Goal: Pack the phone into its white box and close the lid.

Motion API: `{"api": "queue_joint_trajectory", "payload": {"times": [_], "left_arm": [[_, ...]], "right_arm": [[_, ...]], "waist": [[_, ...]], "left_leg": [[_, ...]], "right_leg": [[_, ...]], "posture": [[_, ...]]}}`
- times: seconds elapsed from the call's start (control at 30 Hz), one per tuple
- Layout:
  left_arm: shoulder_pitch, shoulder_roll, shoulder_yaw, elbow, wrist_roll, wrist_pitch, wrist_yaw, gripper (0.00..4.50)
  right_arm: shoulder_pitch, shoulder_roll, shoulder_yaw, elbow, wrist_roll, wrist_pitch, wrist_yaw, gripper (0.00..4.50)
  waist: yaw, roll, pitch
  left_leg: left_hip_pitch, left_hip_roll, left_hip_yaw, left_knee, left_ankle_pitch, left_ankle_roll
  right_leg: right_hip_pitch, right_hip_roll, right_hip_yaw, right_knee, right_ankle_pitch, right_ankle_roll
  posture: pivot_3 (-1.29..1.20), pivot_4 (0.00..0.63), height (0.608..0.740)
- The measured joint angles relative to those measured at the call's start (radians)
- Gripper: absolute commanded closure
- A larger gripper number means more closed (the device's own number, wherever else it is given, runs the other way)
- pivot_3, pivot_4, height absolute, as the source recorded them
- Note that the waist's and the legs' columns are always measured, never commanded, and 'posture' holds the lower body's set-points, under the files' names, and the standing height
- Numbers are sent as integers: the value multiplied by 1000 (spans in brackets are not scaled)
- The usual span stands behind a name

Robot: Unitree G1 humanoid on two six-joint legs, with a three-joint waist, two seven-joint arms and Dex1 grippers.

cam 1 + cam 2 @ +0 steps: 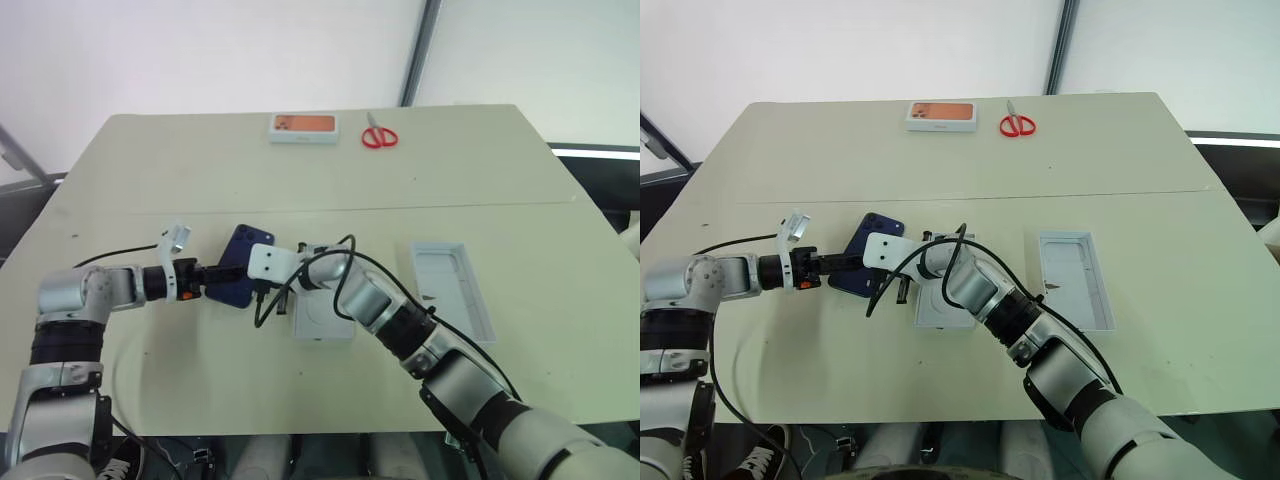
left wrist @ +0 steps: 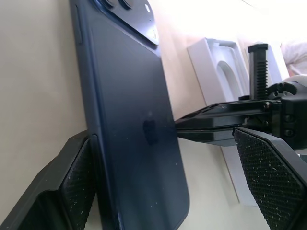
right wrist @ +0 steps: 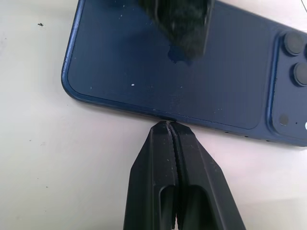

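Glossy navy phone, apparently tilted.

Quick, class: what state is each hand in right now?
Left hand: open, fingers either side of the phone.
Right hand: shut, tips at the phone's edge, holding nothing.

The pale beige table is overlooked from the head; the slim, glossy navy-blue phone is framed close by both wrist cameras.
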State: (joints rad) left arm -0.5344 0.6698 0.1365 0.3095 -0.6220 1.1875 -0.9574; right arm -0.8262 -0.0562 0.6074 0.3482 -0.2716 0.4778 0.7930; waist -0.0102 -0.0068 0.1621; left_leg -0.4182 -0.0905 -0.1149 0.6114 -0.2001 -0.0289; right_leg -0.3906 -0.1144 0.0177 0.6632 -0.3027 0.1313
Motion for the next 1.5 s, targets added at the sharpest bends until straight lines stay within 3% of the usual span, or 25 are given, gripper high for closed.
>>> {"api": "queue_joint_trajectory", "payload": {"times": [0.1, 0.2, 0.33, 0.57, 0.73, 0.97, 1.13, 1.23, 1.47, 1.5], "left_arm": [[-2, -6, 4, 3, 0, 3, 3, 82], [-3, -16, 28, 34, 1, 3, 13, 888], [11, -22, 42, 68, 2, 3, 26, 2874], [29, -36, 52, 64, -2, 5, 23, 2874], [27, -58, 83, 67, -43, 42, 15, 4485], [28, -94, 137, 101, -57, 24, 33, 4485], [35, -145, 241, 108, -104, 39, 108, 4485], [57, -187, 316, 67, -177, 97, 150, 4500], [93, -238, 458, -21, -324, 222, 244, 4500], [95, -244, 471, -28, -335, 225, 261, 4500]], "right_arm": [[0, 0, 0, 2, 0, -5, -1, 4451], [0, 1, 0, 3, 0, -5, -2, 4500], [-2, 0, 0, 7, 0, -15, -2, 4500], [-2, -4, 0, 12, -3, -27, -7, 4500], [-2, -12, -1, 13, -10, -31, -7, 4500], [11, -28, -18, 13, 1, -95, -11, 4500], [53, -10, -148, -49, 120, -122, -13, 4500], [63, -1, -250, -158, 258, -45, 43, 3562], [180, -160, -290, -390, 376, 55, 147, 115], [206, -204, -282, -433, 388, 59, 177, 115]], "waist": [[0, 0, 0], [-1, 0, 0], [-7, 0, 0], [-5, 0, 0], [-3, -1, -1], [-2, -1, 0], [-10, -2, 1], [-13, -3, 1], [-6, -4, 2], [-6, -4, 2]], "left_leg": [[0, 0, 0, 0, 0, 0], [0, 0, 0, 0, 0, 0], [0, 0, 0, -1, 0, 0], [0, 1, 0, -1, 0, 0], [1, 0, 0, 0, 0, 0], [2, 1, 0, 0, 0, 0], [-3, 2, 0, 0, 0, -1], [-8, 2, 0, 0, 0, -1], [-8, 2, 0, 1, 0, -1], [-8, 2, 0, 1, 0, -1]], "right_leg": [[0, 0, 0, 0, 0, 0], [0, 0, 0, 0, 0, 0], [0, 0, 0, 0, 0, 0], [-1, 0, 0, 0, 0, 0], [0, 0, 0, 0, 0, 0], [1, 0, 0, -1, 0, 0], [-3, 1, 0, 0, 0, 0], [-7, 1, 0, 0, 0, 0], [-8, 1, 0, 0, 0, 0], [-7, 1, 0, -1, 0, 0]], "posture": [[0, 150, 740], [0, 150, 740], [0, 150, 740], [0, 150, 740], [0, 150, 740], [0, 150, 740], [0, 150, 740], [0, 150, 740], [0, 150, 740], [0, 150, 740]]}}
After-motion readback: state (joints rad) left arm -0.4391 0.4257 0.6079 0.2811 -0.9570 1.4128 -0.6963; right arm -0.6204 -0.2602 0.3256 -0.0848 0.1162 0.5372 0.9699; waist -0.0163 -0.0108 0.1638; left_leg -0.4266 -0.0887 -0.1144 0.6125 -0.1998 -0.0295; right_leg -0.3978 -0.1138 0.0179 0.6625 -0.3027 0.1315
